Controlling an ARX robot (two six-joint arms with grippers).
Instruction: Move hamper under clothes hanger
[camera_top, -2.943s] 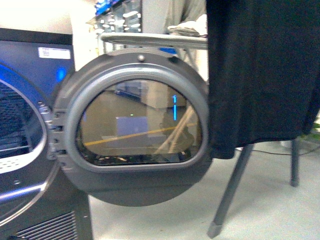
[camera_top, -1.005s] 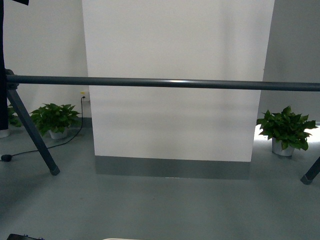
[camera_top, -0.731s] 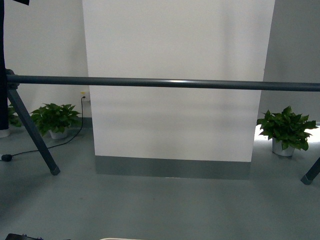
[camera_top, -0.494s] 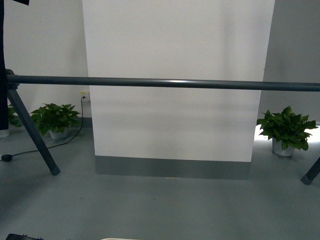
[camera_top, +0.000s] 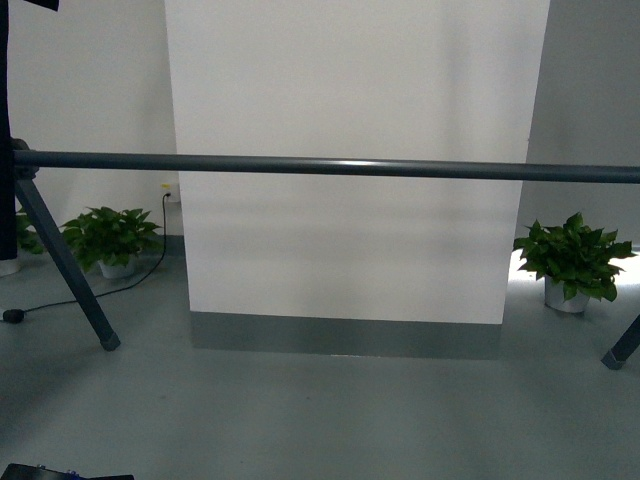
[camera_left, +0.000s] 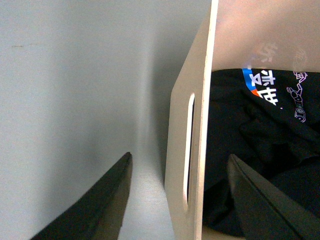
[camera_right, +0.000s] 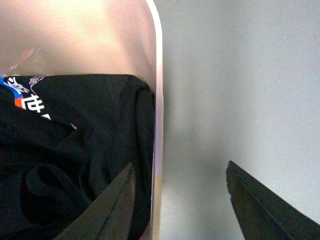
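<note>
Here we are, facing the dark grey metal clothes hanger (camera_top: 330, 166). Its long pole runs straight across from nine o'clock to three o'clock, with one splayed leg (camera_top: 62, 270) planted at eight o'clock. The grey floor (camera_top: 330, 410) beneath the pole is bare, and the front view shows no tub at all.

The beige rectangular plastic hamper (camera_left: 176, 130) shows only in the wrist views, so it sits low and close in at six o'clock, between the arms. I'd say it is short of the pole. It carries a heap of black printed garments (camera_left: 250, 130).

My read is that the carry is finished and this is the release stage. The left gripper (camera_left: 180, 156) straddles one side wall right by the cut-out handle slot (camera_left: 190, 145), one finger outside over the floor and one inside over the clothes. The fingers are spread wide and neither touches the plastic.

The right gripper (camera_right: 180, 165) mirrors that on the opposite wall, fingers parted around the rim and clear of it.

Both arms point steeply downward, wrists above the rim.

Next, I reckon both claws need to lift away from their walls. Then the tub stays where it has been set down while the empty grippers come up.
</note>
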